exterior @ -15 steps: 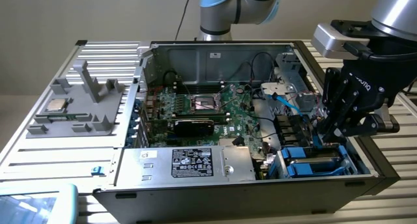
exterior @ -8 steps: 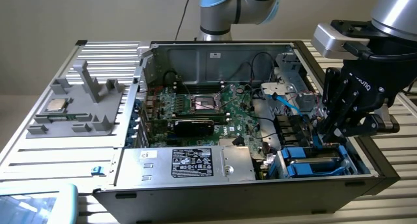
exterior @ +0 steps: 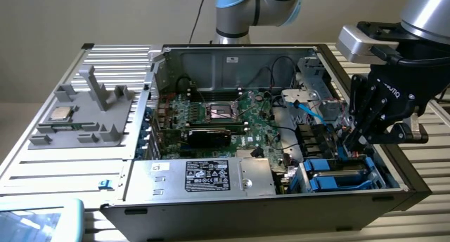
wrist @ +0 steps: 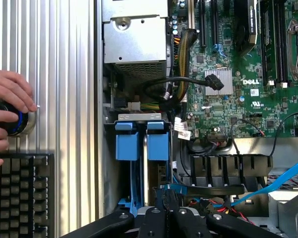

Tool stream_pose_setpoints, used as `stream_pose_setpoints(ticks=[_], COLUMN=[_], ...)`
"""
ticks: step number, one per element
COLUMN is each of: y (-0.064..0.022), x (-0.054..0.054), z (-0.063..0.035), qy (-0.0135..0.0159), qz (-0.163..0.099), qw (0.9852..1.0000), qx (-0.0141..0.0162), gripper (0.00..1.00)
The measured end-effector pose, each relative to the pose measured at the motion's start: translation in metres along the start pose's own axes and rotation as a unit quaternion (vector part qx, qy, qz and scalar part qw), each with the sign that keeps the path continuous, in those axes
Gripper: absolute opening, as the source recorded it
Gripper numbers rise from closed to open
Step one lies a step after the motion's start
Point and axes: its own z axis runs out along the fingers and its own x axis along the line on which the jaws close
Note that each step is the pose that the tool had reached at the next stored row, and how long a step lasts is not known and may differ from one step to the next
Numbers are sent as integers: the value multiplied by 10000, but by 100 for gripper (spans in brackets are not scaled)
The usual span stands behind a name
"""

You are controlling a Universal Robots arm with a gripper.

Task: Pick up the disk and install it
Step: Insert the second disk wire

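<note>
1. The open computer case is the largest thing we log; it lies on its side on a slatted metal table. One case and one motherboard. One large silver box with a black label sits at the case's near edge.

2. One arm, one gripper. It is lowered into the drive bay corner of the case, at the exterior view's right. In the wrist view the gripper shows as dark linkages drawn in toward each other.

3. Jaws: nearly closed, and still closing. We read them as closing on the blue edge of the drive frame, but the contact itself is hidden by the fingers, so we hold that as a judgement.

4. The disk stands on edge in the blue bay directly ahead of the jaws, its long axis running straight away from the fingertips. We see it as a thin grey slab between two blue frame tabs. From outside, the blue carriers lie just below the gripper. It appears seated in the bay, or nearly so.

5. Grey fixture tray on the table at the exterior view's left: one, carrying one small square silver chip, well apart from the gripper.

6. A person's hand rests on one round control knob, beside one keyboard.
</note>
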Motion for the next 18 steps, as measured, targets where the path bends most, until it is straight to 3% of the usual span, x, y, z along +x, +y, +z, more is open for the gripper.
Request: stream_pose_setpoints(ticks=[7,13,15,18], y=[0,0,0,0], x=[0,-1,-1,-1], z=[0,0,0,1], qy=[0,-1,-26,-90], qz=[-2,-463,-610,-803], qw=[10000,9989,9981,9967], qx=[0,41,51,66], gripper=[11,11,11,11])
